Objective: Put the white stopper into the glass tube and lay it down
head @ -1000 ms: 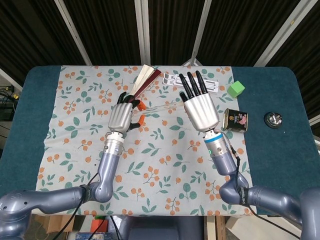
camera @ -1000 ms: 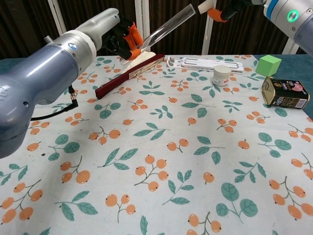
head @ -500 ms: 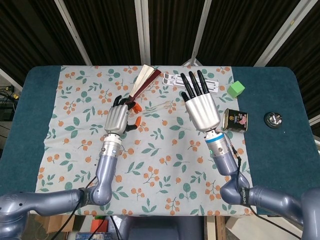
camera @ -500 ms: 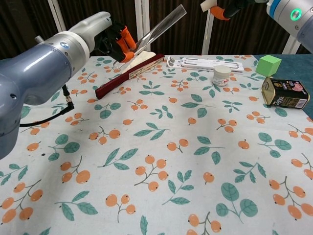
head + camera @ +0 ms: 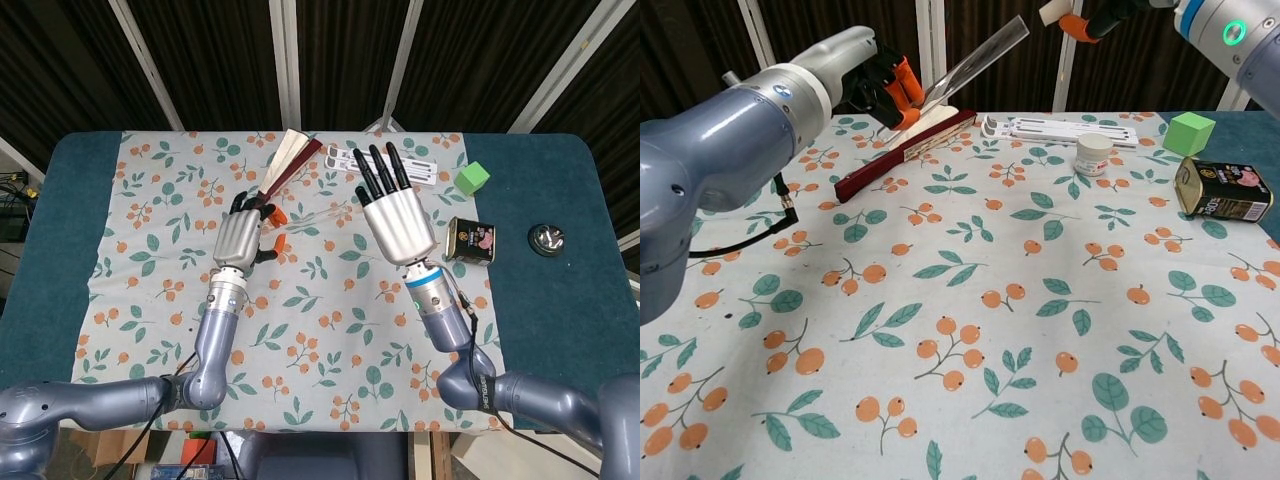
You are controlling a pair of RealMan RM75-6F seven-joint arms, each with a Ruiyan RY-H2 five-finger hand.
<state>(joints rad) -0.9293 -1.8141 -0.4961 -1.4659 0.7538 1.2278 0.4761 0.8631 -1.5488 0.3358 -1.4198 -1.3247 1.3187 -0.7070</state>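
- Above the tabletop's far middle, the chest view shows what the head view hides: the tube (image 5: 975, 60) slanting upward, and the stopper (image 5: 1051, 12) pinched near its raised open end.
- Left hand (image 5: 243, 232) grips the tube's lower end in curled fingers.
- Right hand (image 5: 393, 214) pinches the stopper, other fingers straight.
- Fan (image 5: 902, 153), rack (image 5: 1060, 128), jar (image 5: 1093, 154), cube (image 5: 1189, 132) and tin (image 5: 1223, 190) sit from the far middle round to the right.

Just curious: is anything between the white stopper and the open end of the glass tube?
Nothing; the chest view shows only dark background between white stopper and glass tube.
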